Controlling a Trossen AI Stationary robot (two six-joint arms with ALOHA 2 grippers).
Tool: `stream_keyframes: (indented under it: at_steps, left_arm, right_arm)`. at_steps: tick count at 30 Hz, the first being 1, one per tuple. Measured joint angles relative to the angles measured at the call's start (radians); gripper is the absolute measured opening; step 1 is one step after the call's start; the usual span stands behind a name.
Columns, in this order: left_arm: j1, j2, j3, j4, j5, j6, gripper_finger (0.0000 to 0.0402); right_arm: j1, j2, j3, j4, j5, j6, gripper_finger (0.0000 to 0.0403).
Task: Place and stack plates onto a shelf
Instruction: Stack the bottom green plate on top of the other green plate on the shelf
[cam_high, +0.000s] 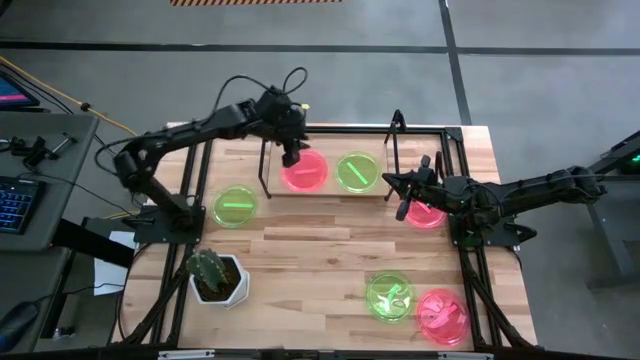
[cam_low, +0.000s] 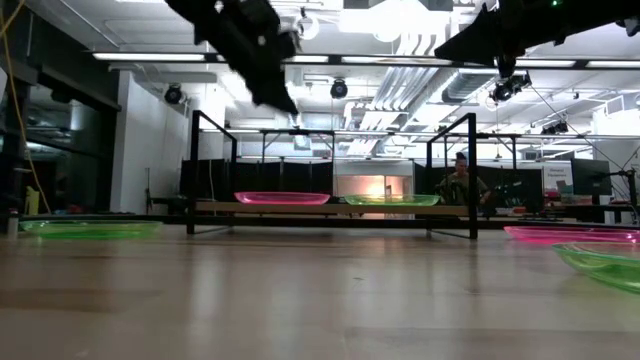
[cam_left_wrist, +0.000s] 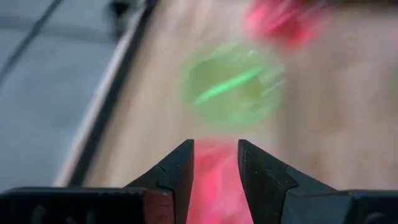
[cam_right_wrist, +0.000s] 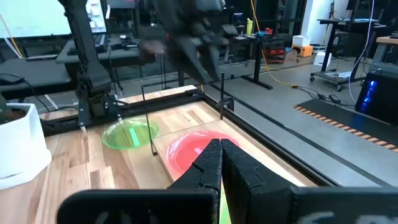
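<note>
The shelf (cam_high: 330, 190) is a light-wood board with thin black rods (cam_low: 330, 209). On it a pink plate (cam_high: 305, 170) (cam_low: 281, 198) and a green plate (cam_high: 356, 171) (cam_low: 392, 200) lie flat, side by side. My left gripper (cam_high: 292, 152) (cam_left_wrist: 215, 163) is open, raised above the pink plate's far edge (cam_left_wrist: 214, 186). My right gripper (cam_high: 401, 207) (cam_right_wrist: 221, 155) is shut, held high (cam_low: 500, 45) beside another pink plate (cam_high: 427, 213) that lies on the table right of the shelf. A green plate (cam_high: 235, 207) lies left of the shelf.
A green plate (cam_high: 390, 297) and a pink plate (cam_high: 441, 315) lie at the table's near right corner. A white pot with a cactus (cam_high: 215, 277) stands near the left front. The black frame (cam_high: 462, 150) rims the tabletop. Bare wood lies in the middle.
</note>
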Motion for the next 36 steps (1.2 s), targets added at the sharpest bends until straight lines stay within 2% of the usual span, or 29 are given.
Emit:
stream_keyframes:
  at_steps: [3, 6, 11, 16, 19, 22, 25, 28, 31, 36]
  left_arm:
    - [-0.032, -0.100, -0.067, 0.083, 0.188, -0.048, 0.0112]
    - [-0.085, -0.226, -0.194, 0.230, 0.253, -0.106, 0.0109]
    - [-0.201, -0.442, -0.515, 0.574, 0.195, -0.233, 0.0106]
    - [-0.329, -0.573, -0.823, 0.961, 0.021, -0.315, 0.0105]
    - [-0.376, -0.606, -0.936, 1.109, -0.070, -0.295, 0.0105]
    - [-0.395, -0.629, -0.984, 1.142, -0.129, -0.263, 0.0105]
    - [-0.397, -0.640, -0.993, 1.139, -0.138, -0.258, 0.0105]
    - [-0.397, -0.645, -0.992, 1.143, -0.137, -0.257, 0.0105]
    - [-0.397, -0.652, -0.992, 1.141, -0.136, -0.256, 0.0105]
    - [-0.397, -0.652, -0.992, 1.136, -0.112, -0.256, 0.0105]
  right_arm:
    - [0.000, 0.000, 0.000, -0.005, 0.000, 0.000, 0.0000]
    - [0.000, 0.000, 0.000, -0.008, 0.000, 0.000, 0.0000]
    - [0.000, 0.000, 0.000, -0.026, 0.000, 0.001, 0.0000]
    - [0.001, 0.006, 0.000, -0.059, -0.001, 0.013, 0.0000]
    - [0.001, 0.016, 0.000, -0.050, -0.014, 0.019, 0.0000]
    - [0.001, 0.029, 0.000, -0.001, -0.044, 0.030, 0.0006]
    - [0.001, 0.031, 0.024, -0.006, -0.159, 0.080, 0.0028]
    - [0.015, 0.034, 0.076, -0.077, -0.273, 0.183, 0.0069]
    - [0.064, 0.059, 0.133, -0.282, -0.324, 0.329, 0.0113]
    - [0.203, 0.149, 0.184, -0.730, -0.414, 0.763, 0.0158]
